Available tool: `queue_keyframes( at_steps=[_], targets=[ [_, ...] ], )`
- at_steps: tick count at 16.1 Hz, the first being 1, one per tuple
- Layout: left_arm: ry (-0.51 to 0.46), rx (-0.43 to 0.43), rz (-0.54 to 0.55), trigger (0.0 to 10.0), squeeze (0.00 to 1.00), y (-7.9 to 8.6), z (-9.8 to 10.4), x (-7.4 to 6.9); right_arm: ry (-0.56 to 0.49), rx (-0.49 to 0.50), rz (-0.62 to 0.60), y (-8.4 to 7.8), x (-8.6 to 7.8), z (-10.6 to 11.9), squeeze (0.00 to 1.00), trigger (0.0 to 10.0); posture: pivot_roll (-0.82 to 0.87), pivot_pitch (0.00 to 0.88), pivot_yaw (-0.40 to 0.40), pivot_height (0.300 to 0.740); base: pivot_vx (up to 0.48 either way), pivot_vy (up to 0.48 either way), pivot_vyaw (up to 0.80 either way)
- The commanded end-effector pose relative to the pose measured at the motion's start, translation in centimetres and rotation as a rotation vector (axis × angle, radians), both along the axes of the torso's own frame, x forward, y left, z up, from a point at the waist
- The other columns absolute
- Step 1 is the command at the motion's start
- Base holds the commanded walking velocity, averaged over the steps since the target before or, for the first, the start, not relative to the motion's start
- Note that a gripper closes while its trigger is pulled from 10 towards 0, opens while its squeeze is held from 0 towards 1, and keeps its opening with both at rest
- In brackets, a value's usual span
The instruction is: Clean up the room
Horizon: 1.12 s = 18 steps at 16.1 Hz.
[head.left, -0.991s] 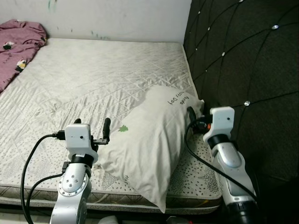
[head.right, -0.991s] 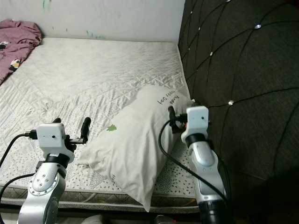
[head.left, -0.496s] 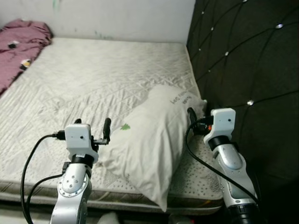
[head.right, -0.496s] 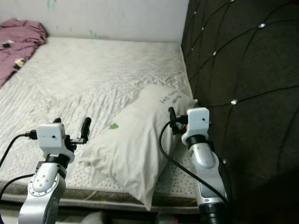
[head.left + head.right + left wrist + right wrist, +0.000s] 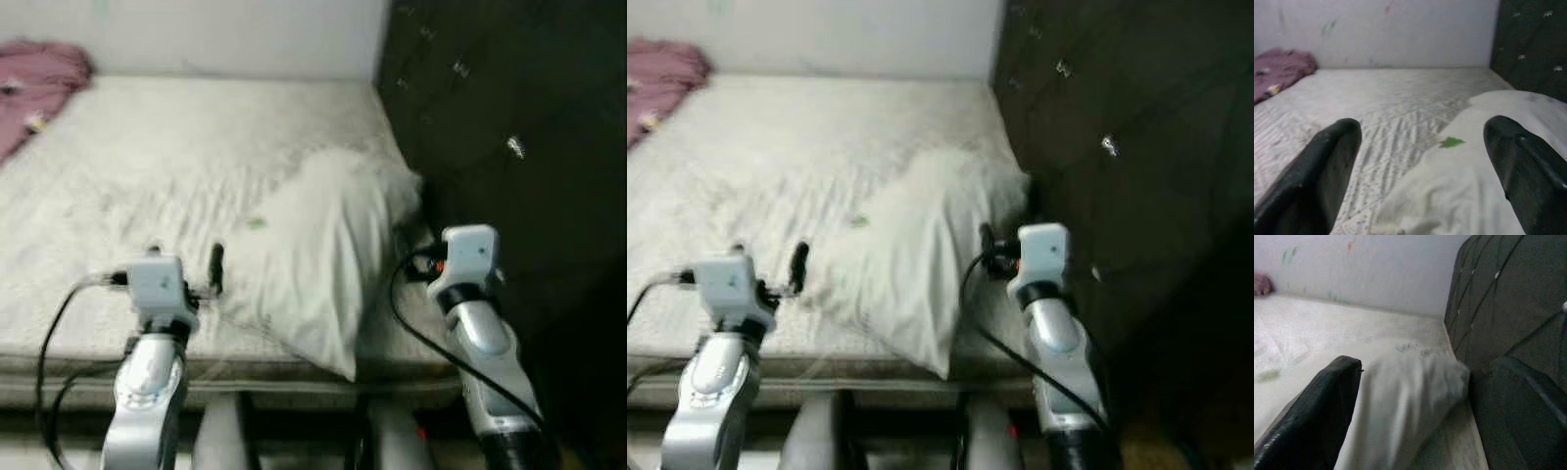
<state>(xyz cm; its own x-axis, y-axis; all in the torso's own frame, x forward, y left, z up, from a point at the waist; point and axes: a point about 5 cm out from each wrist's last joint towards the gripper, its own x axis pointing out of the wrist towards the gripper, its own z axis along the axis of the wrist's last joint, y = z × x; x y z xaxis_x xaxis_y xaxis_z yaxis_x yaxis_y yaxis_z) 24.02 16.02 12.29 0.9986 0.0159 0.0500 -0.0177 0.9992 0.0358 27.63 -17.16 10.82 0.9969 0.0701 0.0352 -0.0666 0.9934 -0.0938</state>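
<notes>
The left gripper [image 5: 186,266] is hovering over the near edge of the bed [image 5: 147,166], its two black fingers [image 5: 1327,161] spread wide with nothing between them. The right gripper [image 5: 407,257] is hovering low on the opposite side, close to the dark quilted headboard [image 5: 509,117], its fingers [image 5: 1322,401] likewise spread and holding nothing.

The pillow [image 5: 313,235] is lying on the mattress between the two grippers. Its long axis is running diagonally, from a corner hanging over the near edge of the bed up toward the headboard. From the left gripper it is lying ahead and toward the robot's right; from the right gripper, ahead and toward the robot's left. Both grippers are sitting just beside the pillow and neither is touching it. Judged from the head views, the right gripper is sitting somewhat closer to the pillow's flank, so neither arm is clearly favoured and a two-sided grasp appears feasible.

The head views are blurring, so fine detail is not readable. The left wrist view is showing a small green mark [image 5: 1452,142] on the pillowcase and a pink blanket [image 5: 1281,63] bunched at the far corner. The right wrist view is showing the narrow gap between the pillow's upper end [image 5: 1420,377] and the headboard.
</notes>
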Motion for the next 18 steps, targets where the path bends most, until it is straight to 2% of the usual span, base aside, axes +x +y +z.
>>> queue_keyframes(
  at_steps=[1,7,16,18],
  targets=[
    [0.029,-0.005,0.025,10.0,0.0,0.49,-0.56,-0.51,-0.021,0.003,0.037,0.82,0.72,0.82,0.0,10.0,-0.03,0.0,-0.006,0.625,0.0,0.0,0.0],
    [0.029,-0.021,0.031,10.0,0.0,0.66,-0.62,-0.81,-0.012,-0.008,0.056,1.01,0.74,0.79,0.0,10.0,-0.03,0.0,-0.021,0.625,0.0,0.0,0.0],
    [0.02,-0.018,0.013,10.0,0.0,0.59,-0.49,-0.57,-0.014,-0.012,0.055,0.94,0.86,0.85,0.0,10.0,-0.03,0.0,-0.021,0.625,0.326,0.0,0.0],
    [0.018,-0.026,0.014,10.0,0.0,0.49,-0.51,-0.53,-0.014,-0.016,0.052,0.82,0.85,0.87,0.0,10.0,-0.03,0.0,-0.022,0.625,0.0,0.0,0.0]
  ],
)
